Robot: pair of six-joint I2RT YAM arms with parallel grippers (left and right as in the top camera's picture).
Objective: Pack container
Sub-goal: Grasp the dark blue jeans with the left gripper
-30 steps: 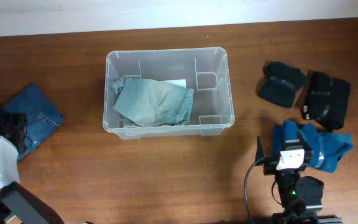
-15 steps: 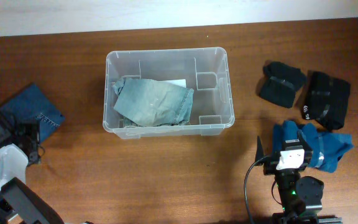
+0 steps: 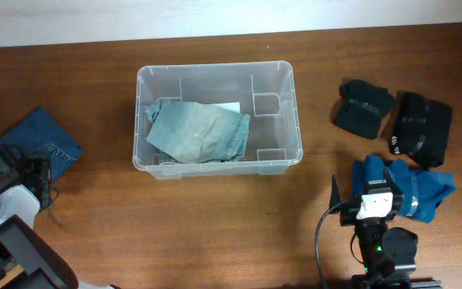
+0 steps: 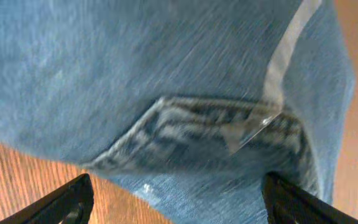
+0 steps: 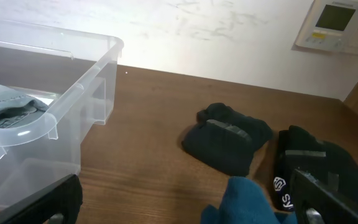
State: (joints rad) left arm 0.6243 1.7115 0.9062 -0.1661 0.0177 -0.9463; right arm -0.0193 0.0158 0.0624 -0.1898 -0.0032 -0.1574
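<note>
The clear plastic container point(image 3: 216, 118) stands at the table's middle back and holds folded light-wash jeans point(image 3: 197, 132); its corner shows in the right wrist view point(image 5: 48, 118). My left gripper point(image 3: 24, 167) is open just above folded dark blue jeans point(image 3: 42, 138) at the far left, which fill the left wrist view point(image 4: 166, 81) with a strip of clear tape on them. My right gripper point(image 3: 373, 186) is open and empty at the front right, over a teal cloth point(image 3: 423, 191).
Two black folded garments lie at the right: a smaller one point(image 3: 363, 108) and a larger one with a white logo point(image 3: 422, 128). Both show in the right wrist view, the smaller point(image 5: 229, 140) and the larger point(image 5: 319, 168). A white wall borders the table's back edge.
My left arm has moved a little to the right and toward the front over the dark blue jeans. The right arm has not moved.
</note>
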